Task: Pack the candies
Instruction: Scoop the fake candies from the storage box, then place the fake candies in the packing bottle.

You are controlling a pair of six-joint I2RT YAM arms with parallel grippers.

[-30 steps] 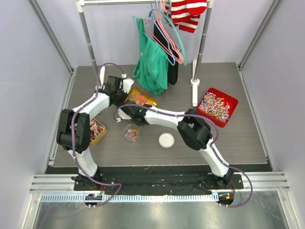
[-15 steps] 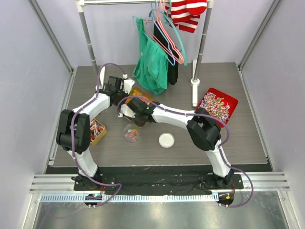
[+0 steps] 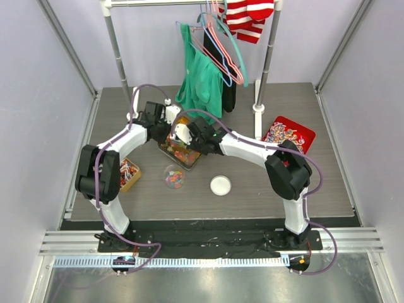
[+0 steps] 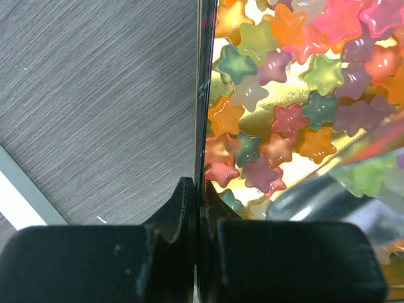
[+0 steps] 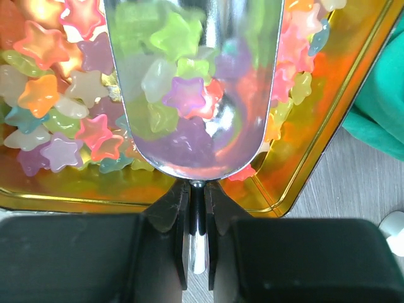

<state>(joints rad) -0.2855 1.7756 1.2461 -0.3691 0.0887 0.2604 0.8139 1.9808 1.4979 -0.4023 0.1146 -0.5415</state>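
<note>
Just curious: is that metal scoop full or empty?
Partly full: star candies lie in the bowl of the scoop, above the gold tin.

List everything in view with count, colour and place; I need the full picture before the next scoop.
large gold tin: one, gold; table centre-left
scoop: one, silver; over the tin
candies: many, star-shaped, mixed colours; in the large gold tin, some in the scoop
clear jar: one, clear, some candies inside; between the tin and the table's near edge
white lid: one, white; right of the jar
red tray: one, red, wrapped sweets; table right
small gold tin: one, gold, wrapped sweets; table left
clothes rail: one, grey; back
green garment: one, green; on the rail
striped garment: one, red-and-white; on the rail
left claw: one, black; shut on the large tin's wall
right claw: one, black; shut on the scoop's handle
</note>
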